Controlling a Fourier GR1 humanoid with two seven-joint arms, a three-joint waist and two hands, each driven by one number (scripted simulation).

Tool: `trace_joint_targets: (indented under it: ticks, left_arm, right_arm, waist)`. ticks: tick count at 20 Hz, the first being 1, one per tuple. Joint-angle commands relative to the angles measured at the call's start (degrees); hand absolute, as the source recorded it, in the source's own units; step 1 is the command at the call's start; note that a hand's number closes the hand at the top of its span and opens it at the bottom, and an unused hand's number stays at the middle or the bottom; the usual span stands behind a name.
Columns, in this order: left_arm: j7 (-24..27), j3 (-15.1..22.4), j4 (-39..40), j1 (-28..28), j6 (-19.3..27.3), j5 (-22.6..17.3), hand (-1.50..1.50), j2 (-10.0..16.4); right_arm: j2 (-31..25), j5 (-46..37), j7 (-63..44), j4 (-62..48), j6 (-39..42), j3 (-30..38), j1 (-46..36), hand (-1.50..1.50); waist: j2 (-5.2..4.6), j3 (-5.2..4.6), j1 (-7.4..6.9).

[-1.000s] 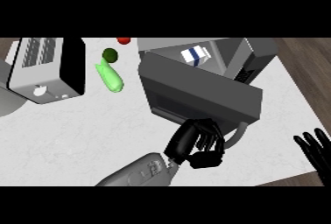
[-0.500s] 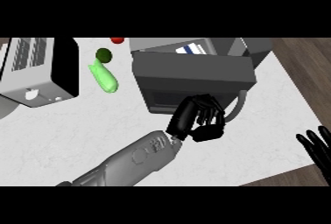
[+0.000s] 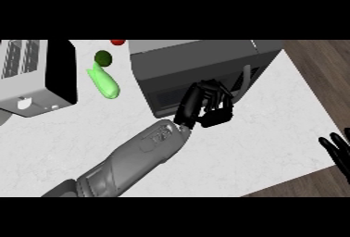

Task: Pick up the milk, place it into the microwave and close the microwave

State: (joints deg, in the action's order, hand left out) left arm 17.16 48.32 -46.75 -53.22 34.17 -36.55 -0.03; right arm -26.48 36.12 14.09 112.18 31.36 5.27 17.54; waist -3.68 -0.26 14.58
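Head view: milk hidden, so its place and heading cannot be told; microwave (image 3: 198,55) sits with its long axis across the view, its door (image 3: 164,95) facing the robot and looking closed. Left hand (image 3: 209,104) has its fingers curled together against the door, nothing held; right hand (image 3: 336,150) rests at the right edge, fingers apart. White marbled counter (image 3: 273,139), wood floor (image 3: 321,69) beyond its right side.

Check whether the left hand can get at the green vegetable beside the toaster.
Probably yes: the left hand is by the microwave, and the green vegetable lies on the counter between it and the toaster, with nothing in the way.
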Motion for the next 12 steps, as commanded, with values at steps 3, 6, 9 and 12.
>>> trace_joint_targets:
  ticks: [3,6,9,12]
  left_arm:
    - [3.74,-3.16,4.55,-2.85,-1.63,-4.09,1.5,0.03]
    - [4.17,-3.6,4.42,-3.43,-1.88,-6.39,1.5,0.03]
    - [4.77,-3.75,4.52,-2.45,-1.82,-8.99,1.5,0.03]
    - [4.73,-5.18,5.97,-2.74,-0.69,-10.4,1.5,0.03]
  right_arm:
    - [-0.84,1.76,-1.57,0.82,-0.59,0.63,0.32,-1.5]
    - [-1.57,2.99,-1.69,1.5,-0.94,1.86,-1.38,-1.5]
    - [-1.61,3.6,-1.76,1.04,-0.21,1.63,-0.63,-1.5]
    - [-2.32,5.09,-2.28,2.82,-0.09,1.83,-1.32,-1.5]
  waist:
    - [-0.5,0.02,0.86]
    - [-0.6,0.03,1.22]
    - [-0.54,0.16,1.52]
    - [-0.84,0.07,1.85]
